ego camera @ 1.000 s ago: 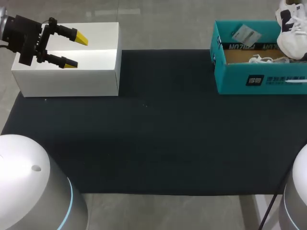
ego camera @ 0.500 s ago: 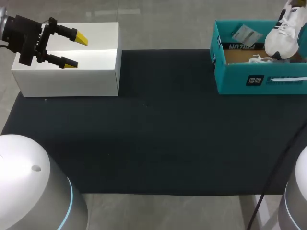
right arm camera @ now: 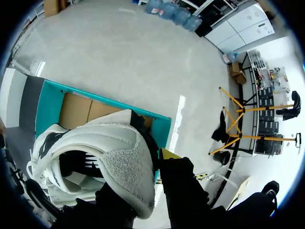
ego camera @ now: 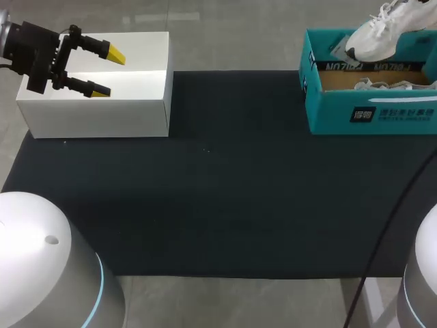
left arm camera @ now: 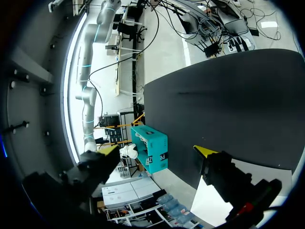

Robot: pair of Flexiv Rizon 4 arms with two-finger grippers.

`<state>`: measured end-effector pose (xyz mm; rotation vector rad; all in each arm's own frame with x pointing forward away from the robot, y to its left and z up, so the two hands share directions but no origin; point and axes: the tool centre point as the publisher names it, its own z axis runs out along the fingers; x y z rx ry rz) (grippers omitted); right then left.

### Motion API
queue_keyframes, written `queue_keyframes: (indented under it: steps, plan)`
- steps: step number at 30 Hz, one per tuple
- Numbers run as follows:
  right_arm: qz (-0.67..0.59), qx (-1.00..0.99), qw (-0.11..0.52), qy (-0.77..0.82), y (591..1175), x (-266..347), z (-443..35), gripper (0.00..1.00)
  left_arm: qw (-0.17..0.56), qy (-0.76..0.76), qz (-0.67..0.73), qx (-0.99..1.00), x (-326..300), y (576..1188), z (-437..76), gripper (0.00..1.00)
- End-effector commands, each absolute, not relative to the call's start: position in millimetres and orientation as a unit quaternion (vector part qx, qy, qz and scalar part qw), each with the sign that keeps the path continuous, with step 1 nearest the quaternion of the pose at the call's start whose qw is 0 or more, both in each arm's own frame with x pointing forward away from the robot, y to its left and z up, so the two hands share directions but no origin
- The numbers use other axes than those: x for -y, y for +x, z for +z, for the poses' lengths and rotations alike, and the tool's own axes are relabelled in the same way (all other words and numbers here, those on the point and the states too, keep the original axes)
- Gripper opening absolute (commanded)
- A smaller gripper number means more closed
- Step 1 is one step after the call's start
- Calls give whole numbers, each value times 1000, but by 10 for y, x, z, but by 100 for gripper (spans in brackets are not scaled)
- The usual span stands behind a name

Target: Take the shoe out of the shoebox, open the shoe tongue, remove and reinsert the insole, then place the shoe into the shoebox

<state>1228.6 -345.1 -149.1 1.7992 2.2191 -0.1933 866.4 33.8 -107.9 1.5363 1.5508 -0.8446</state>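
Three cameras: one high and fixed, two riding the wrists.

The head camera sits above and behind the robot and looks steeply down on the whole tabletop [ego camera: 239, 205], with the white box [ego camera: 95, 113] at its far left and the shoebox [ego camera: 372, 113] at its far right. The left wrist camera, at the left end effector [ego camera: 109, 73] over the white box, faces low across the dark tabletop toward the shoebox, small and distant there. The right wrist camera hangs close over the shoe [right arm camera: 109, 152], looking down past it into the shoebox. All three views share the shoebox; head and right wrist share the shoe.
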Motion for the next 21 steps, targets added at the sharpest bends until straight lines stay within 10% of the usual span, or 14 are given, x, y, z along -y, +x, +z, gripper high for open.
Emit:
queue_keyframes:
  steps: [1,21]
  plan:
    - [-18,-684,11,729,12416,3511,-1432,0,388,606,-332,-610,-341,8670,-1074,100]
    - [-61,-601,-6,797,12243,3342,-1528,0,388,606,-332,-610,-341,8670,-1074,100]
